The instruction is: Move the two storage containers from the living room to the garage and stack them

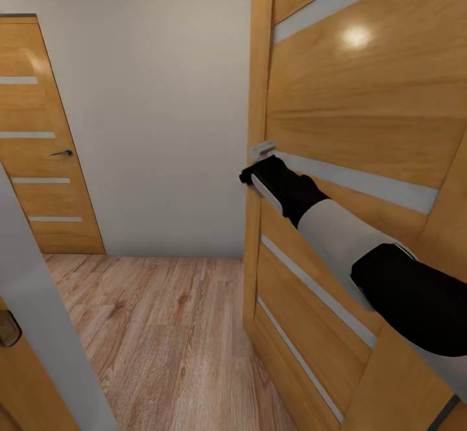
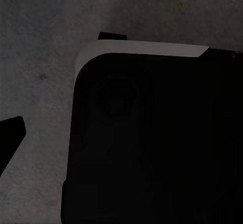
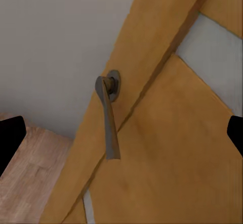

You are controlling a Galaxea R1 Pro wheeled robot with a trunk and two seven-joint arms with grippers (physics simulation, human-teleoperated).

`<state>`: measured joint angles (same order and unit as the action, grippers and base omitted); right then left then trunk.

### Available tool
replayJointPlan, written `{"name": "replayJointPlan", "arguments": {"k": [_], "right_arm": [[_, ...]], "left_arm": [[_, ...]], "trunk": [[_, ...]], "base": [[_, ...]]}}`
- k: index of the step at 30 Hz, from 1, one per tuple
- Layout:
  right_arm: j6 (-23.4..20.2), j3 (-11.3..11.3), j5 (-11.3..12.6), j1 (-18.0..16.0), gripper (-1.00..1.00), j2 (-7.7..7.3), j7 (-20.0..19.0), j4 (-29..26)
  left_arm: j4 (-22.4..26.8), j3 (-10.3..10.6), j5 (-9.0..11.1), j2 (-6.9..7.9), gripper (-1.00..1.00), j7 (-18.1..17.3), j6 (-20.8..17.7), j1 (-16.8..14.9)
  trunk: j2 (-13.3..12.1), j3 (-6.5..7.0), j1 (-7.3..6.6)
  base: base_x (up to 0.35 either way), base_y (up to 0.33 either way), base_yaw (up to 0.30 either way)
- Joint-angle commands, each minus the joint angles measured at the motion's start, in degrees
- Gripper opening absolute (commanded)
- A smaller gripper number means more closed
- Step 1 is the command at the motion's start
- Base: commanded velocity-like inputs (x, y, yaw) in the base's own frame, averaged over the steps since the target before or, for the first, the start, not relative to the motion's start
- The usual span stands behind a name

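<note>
Neither orange-red storage container can be located from this spot in a hallway, so their contents cannot be told. A wooden door [image 1: 363, 158] with pale glass strips stands partly open from 12 to 4 o'clock, close in front. The right arm [image 1: 350, 243] reaches out from 4 o'clock toward the door's edge, and the right gripper [image 1: 250, 174] sits just beside the door handle [image 3: 107, 114], near the centre. In the right wrist view the dark lever hangs between the two fingertips [image 3: 10, 138], which are spread wide and apart from it, grasping nothing. A second, closed door [image 1: 45, 152] stands at 9 o'clock against the cream wall [image 1: 162, 93]. Light wood-plank floor [image 1: 168, 340] runs toward 6 o'clock. The left wrist view is dark, showing a black rounded body [image 2: 152, 143] over a grey speckled surface; whether the left fingers are spread or closed cannot be told.
</note>
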<state>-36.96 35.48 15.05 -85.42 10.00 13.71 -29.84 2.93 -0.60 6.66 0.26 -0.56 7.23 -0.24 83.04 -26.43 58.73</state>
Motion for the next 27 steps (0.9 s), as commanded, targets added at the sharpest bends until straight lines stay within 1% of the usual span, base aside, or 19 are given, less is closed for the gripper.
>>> {"name": "replayJointPlan", "arguments": {"k": [1, 4, 8, 20, 27], "right_arm": [[-0.1, 0.2, 0.6, 0.0, 1.0, 0.0, -0.7, -0.3], [-0.1, 0.1, 0.7, 0.1, 1.0, 0.0, -3.0, -0.6], [-0.1, 0.3, 0.6, 0.1, 1.0, 0.0, -4.2, -0.8], [-0.3, 0.3, 0.7, 0.1, 1.0, 0.0, -4.5, -0.7], [-0.2, 0.2, 1.8, 0.2, 1.0, 0.0, -4.7, -0.6]], "left_arm": [[0.0, 0.0, 0.5, 0.0, 1.0, -0.1, 0.2, 0.0], [0.0, 0.0, 0.5, 0.0, 1.0, -0.1, 0.2, 0.0], [0.0, -0.1, 0.5, 0.0, 1.0, -0.1, 0.2, 0.0], [0.0, -0.1, 0.5, 0.0, 1.0, 0.0, 0.2, 0.0], [0.0, -0.2, 0.6, 0.0, 1.0, 0.1, 0.1, 0.0]], "trunk": [[0.0, -0.06, 0.0], [0.0, -0.06, 0.0], [0.0, -0.06, 0.0], [0.0, -0.06, 0.0], [0.0, -0.06, 0.0]], "base": [[0.0, 0.0, 0.0], [0.0, 0.0, 0.0], [0.0, 0.0, 0.0], [0.0, 0.0, 0.0], [0.003, 0.0, 0.0]]}}
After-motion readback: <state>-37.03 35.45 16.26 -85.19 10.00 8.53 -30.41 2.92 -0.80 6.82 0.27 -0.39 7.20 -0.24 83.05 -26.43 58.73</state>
